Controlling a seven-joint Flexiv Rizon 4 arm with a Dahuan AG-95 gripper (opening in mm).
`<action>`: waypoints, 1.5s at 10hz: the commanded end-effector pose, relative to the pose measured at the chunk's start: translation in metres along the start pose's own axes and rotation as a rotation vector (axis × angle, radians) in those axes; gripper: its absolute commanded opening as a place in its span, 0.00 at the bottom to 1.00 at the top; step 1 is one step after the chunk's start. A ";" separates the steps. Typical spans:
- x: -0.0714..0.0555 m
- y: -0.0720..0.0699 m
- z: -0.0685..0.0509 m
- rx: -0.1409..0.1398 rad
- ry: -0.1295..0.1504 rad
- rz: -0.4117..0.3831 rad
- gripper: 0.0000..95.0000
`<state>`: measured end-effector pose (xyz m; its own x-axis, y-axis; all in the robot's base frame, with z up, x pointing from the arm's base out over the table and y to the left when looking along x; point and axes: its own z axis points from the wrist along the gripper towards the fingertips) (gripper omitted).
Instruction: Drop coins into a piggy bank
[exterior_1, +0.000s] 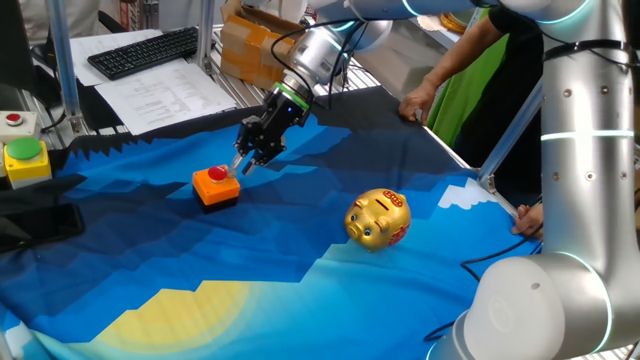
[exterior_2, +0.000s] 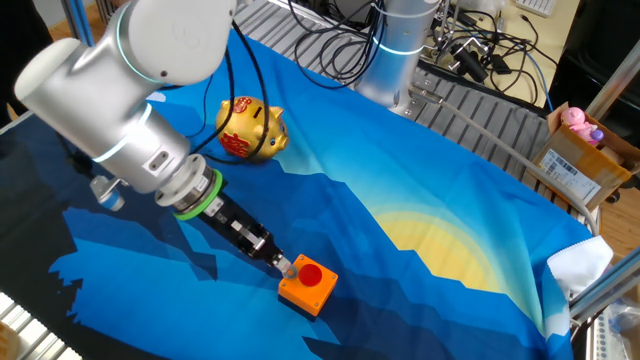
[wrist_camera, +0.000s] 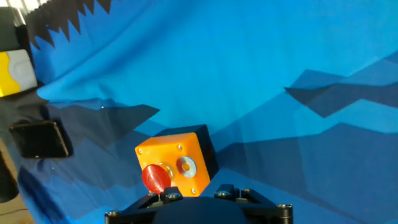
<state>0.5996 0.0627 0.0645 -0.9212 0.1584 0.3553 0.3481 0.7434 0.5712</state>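
An orange square block (exterior_1: 216, 186) with a black base sits on the blue cloth, and one red push button sits on top of it. The button also shows in the other fixed view (exterior_2: 310, 272) and in the hand view (wrist_camera: 155, 177). My gripper (exterior_1: 240, 166) slants down from the upper right, with its tips at the button's edge (exterior_2: 285, 266). The fingers look close together. The hand view hides the fingertips, so I cannot see whether they grip anything. The gold piggy bank (exterior_1: 377, 220) with red markings (exterior_2: 250, 127) stands to the right, well away from the gripper.
A yellow and green button box (exterior_1: 27, 160) and a dark phone-like slab (wrist_camera: 40, 138) lie at the cloth's left edge. A keyboard (exterior_1: 145, 50) and papers sit behind it. A person in black (exterior_1: 480, 80) stands at the far right edge.
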 end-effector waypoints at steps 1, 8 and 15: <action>0.002 0.001 0.001 0.002 -0.005 0.000 0.20; 0.002 0.008 0.007 -0.007 -0.004 0.009 0.20; 0.001 0.008 0.009 -0.010 0.005 -0.008 0.00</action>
<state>0.5999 0.0748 0.0626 -0.9230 0.1467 0.3557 0.3418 0.7370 0.5831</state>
